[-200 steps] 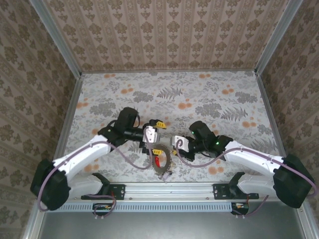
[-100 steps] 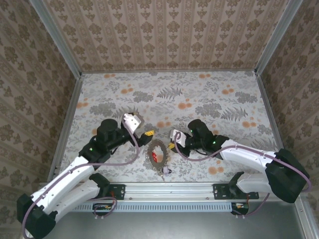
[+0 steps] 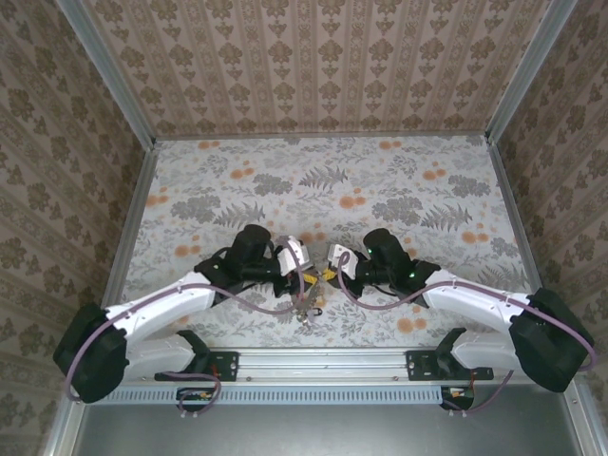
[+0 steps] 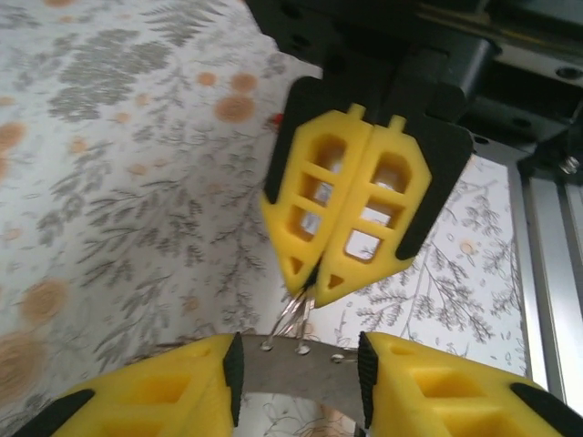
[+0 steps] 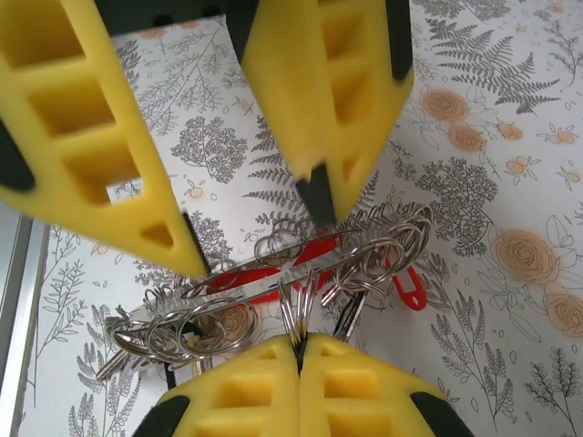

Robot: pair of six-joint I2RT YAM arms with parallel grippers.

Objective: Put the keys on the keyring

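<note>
We are seeing the keyring point(image 5: 273, 271) as a flat grey metal band punched with small holes. It is sitting over the floral table point(image 3: 399, 190) near the front edge, right between the two grippers. Small wire loops point(image 5: 296, 309) are dangling from it in bunches. The keys point(image 5: 407, 289) are showing red heads behind the band. The right gripper point(image 5: 301, 350) is clenching tight on a couple of loops. The left gripper point(image 4: 299, 393) is part open at the band, its pads apart. It is not clamping.
</note>
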